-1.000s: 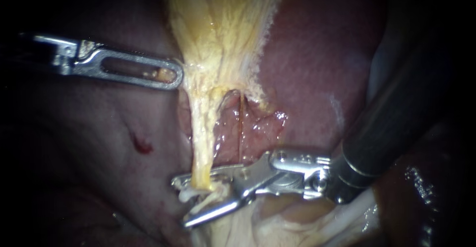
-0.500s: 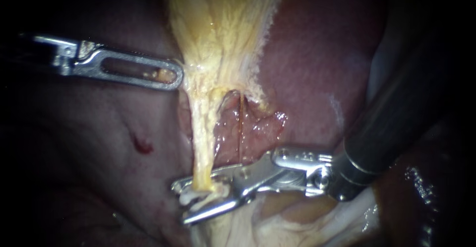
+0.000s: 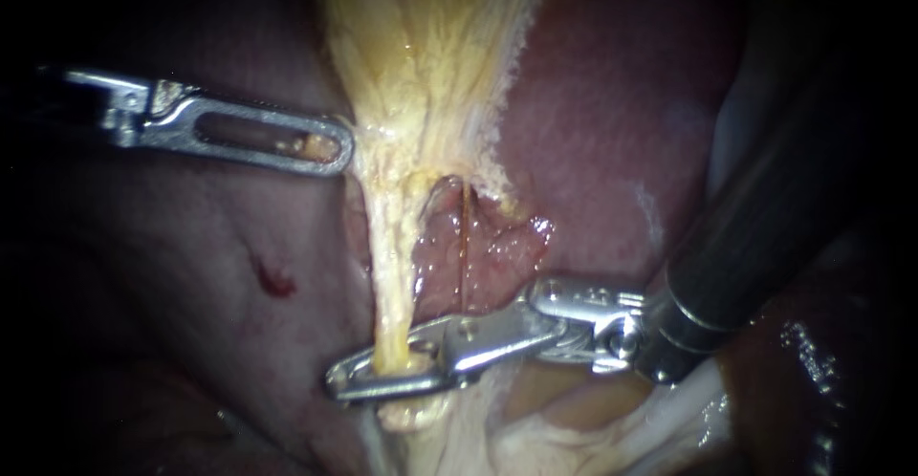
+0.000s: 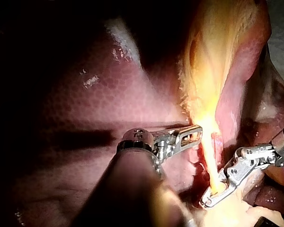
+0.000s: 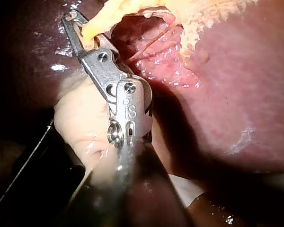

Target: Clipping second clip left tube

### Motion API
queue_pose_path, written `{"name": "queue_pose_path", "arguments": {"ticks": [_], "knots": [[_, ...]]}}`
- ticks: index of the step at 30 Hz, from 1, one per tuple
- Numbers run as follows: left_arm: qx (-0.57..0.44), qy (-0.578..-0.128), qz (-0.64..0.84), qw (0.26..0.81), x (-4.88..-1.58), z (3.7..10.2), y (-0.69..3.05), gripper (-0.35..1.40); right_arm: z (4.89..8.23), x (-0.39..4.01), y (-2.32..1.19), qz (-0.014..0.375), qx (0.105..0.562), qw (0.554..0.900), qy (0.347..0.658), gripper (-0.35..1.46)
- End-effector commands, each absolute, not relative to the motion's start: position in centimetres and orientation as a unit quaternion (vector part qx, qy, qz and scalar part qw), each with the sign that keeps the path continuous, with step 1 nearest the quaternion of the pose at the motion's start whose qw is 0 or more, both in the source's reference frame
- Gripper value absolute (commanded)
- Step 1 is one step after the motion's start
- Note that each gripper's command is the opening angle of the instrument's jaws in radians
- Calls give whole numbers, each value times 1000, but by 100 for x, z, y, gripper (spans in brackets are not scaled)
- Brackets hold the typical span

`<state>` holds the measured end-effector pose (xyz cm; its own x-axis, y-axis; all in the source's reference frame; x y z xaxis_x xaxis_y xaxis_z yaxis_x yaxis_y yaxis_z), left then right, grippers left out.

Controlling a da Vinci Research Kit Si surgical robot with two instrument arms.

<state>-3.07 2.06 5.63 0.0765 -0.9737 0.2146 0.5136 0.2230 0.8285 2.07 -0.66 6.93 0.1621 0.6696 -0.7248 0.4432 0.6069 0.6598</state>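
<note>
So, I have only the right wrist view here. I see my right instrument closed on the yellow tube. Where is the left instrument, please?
Observer: The endoscope view shows the left instrument closed on the edge of the gallbladder, higher up and well apart from the right instrument.
Operator: And how does the tube run between the two?
Observer: The left tube runs straight from the gallbladder's narrow end down into the right instrument, and pale tissue continues below it.
</note>
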Motion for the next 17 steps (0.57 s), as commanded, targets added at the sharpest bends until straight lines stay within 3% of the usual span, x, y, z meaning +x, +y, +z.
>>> {"name": "queue_pose_path", "arguments": {"ticks": [1,17], "knots": [[290,-397,-552,674,-307,563,206,-35,693,207,-66,90,435,626,641,-35],[290,-397,-552,674,-307,564,207,-35,692,207,-65,90,432,628,641,-35]]}}
